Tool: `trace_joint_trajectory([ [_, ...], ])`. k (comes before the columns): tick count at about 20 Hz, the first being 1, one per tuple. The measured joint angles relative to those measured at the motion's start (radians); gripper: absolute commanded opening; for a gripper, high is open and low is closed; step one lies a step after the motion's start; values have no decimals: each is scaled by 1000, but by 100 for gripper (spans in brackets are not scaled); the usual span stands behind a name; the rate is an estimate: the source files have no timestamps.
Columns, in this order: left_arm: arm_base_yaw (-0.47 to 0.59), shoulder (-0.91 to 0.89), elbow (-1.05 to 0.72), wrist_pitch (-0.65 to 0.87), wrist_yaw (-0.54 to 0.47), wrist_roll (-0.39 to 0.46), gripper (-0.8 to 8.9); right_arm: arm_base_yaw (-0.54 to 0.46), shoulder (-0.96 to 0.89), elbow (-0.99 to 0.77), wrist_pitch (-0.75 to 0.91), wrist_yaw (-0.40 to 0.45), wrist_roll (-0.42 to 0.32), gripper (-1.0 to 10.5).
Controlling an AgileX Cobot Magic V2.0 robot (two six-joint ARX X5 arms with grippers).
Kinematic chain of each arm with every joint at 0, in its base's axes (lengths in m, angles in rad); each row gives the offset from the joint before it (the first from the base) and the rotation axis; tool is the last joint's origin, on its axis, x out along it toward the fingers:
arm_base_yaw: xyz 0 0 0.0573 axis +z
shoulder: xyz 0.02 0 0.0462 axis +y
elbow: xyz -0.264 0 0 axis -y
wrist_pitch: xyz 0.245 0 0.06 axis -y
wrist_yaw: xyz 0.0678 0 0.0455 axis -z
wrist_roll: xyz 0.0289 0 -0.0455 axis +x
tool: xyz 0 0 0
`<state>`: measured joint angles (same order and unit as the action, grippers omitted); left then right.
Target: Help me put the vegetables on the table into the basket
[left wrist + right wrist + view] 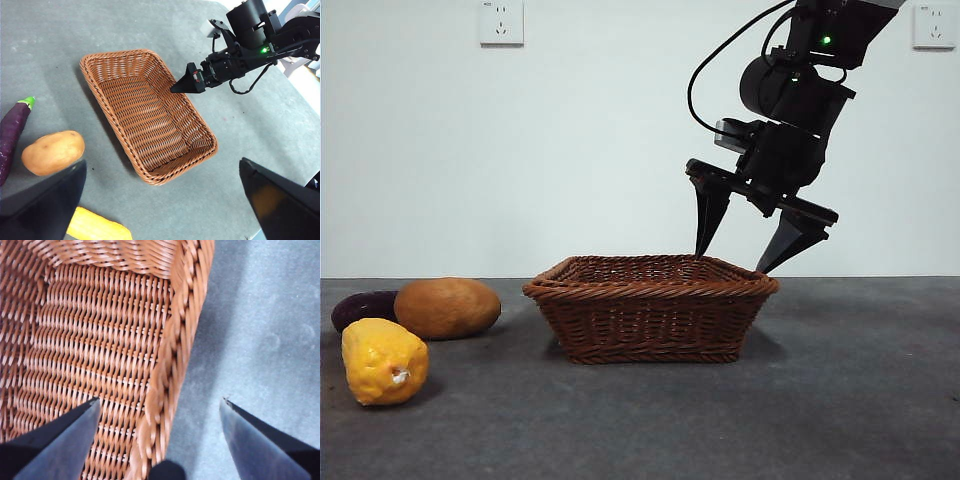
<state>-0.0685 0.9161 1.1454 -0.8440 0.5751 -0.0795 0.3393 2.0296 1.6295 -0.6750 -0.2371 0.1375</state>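
The brown wicker basket stands mid-table with nothing inside it. My right gripper hangs open just above its right rim, one jaw over the inside and one outside; the right wrist view shows that rim between the jaws of the right gripper. To the basket's left lie the tan potato, the purple eggplant behind it, and the lumpy yellow vegetable nearest the front. My left gripper is open and high above the basket, potato, eggplant and yellow vegetable.
The dark grey table stretches to the right of the basket and in front of it. A white wall with two sockets stands behind. In the left wrist view the right gripper reaches over the basket's far side.
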Motion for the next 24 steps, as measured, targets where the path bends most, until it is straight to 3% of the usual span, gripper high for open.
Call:
trace_joint_trajectory([
  [9, 0, 2, 0, 0, -37, 1, 683, 26, 50, 1, -8, 2, 9, 383],
  [11, 0, 3, 0, 0, -53, 2, 683, 28, 56, 1, -9, 6, 10, 180],
  [15, 0, 11, 0, -3, -60, 2, 683, 30, 58, 1, -8, 6, 10, -4],
  [21, 0, 85, 0, -32, -143, 9, 683, 29, 52, 5, -13, -4, 41, -12],
  [24, 0, 139, 0, -36, -155, 7, 683, 27, -55, 4, -45, 8, 34, -12],
])
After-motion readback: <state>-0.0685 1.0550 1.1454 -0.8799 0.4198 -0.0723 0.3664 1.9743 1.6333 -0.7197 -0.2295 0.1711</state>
